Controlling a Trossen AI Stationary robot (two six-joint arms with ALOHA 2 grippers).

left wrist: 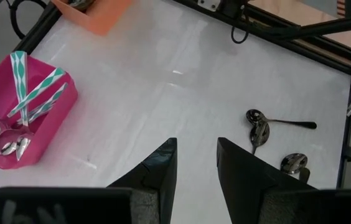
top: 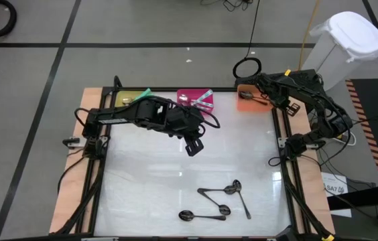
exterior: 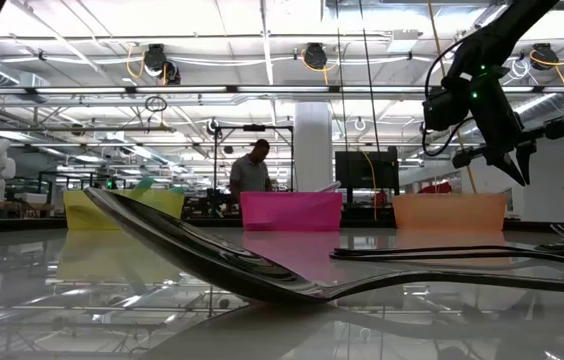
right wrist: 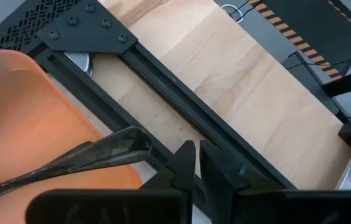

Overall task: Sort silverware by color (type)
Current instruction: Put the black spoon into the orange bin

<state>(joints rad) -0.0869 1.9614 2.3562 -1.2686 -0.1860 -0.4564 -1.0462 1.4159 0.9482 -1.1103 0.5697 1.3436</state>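
Observation:
Four dark spoons (top: 219, 201) lie flat on the white table near its front edge, also seen in the left wrist view (left wrist: 257, 127). Teal-handled spoons (left wrist: 35, 93) lie in the pink bin (left wrist: 14, 158). Two dark spoons lie in the orange bin (right wrist: 26, 112) at the far right, the end of one over the bin's rim. My right gripper (right wrist: 195, 148) is shut just above and beside that end, over the table frame, with nothing between its fingers. My left gripper (left wrist: 197, 143) hangs open and empty above the table's middle (top: 192, 146).
The yellow bin (top: 125, 99), the pink bin (top: 187, 94) and the orange bin (top: 242, 106) stand in a row along the far edge. A black frame (right wrist: 163, 74) borders the table. In the low view one spoon (exterior: 212, 260) lies close in front.

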